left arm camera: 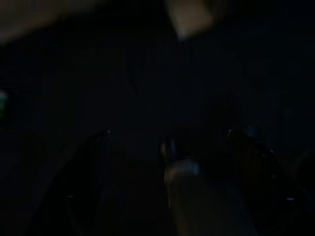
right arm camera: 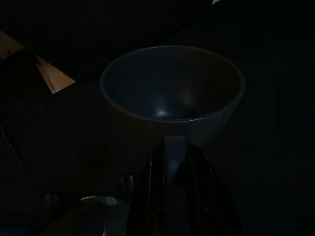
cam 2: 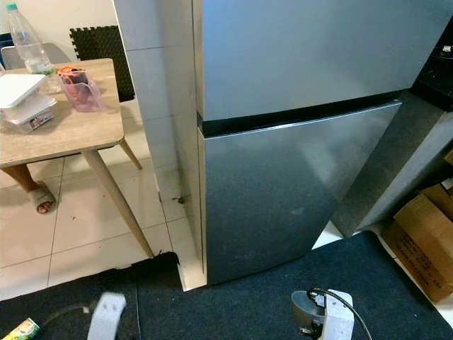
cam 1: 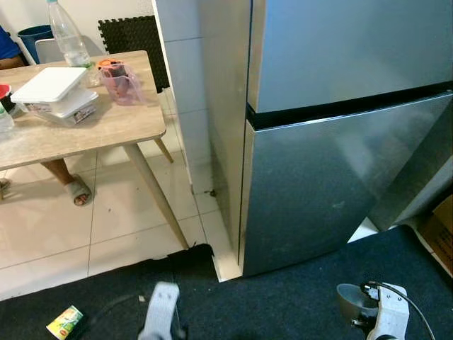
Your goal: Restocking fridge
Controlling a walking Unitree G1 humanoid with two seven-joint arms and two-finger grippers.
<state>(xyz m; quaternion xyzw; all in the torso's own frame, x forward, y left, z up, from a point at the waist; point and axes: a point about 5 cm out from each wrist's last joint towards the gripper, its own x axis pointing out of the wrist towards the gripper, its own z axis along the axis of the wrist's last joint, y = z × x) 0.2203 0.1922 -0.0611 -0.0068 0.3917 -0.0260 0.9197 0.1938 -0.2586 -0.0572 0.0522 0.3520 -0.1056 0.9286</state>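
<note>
The silver two-door fridge (cam 1: 333, 106) stands straight ahead with both its upper door and lower door (cam 2: 283, 191) closed. Low at the right, over the dark rug, my right gripper (right arm camera: 173, 147) is shut on the handle of a grey bowl (right arm camera: 172, 88). The same bowl (cam 1: 352, 299) shows in front of my right wrist and looks empty. My left arm (cam 1: 160, 312) is moving fast at the bottom left, and its wrist view is very dark.
A wooden table (cam 1: 106, 124) at the left carries white lidded containers (cam 1: 53, 88), a plastic bottle (cam 1: 67, 32) and a pink jug (cam 1: 122, 81). A person's sandalled foot (cam 1: 76, 191) is under it. A small carton (cam 1: 65, 322) lies on the rug. Cardboard boxes (cam 2: 425, 237) stand at the right.
</note>
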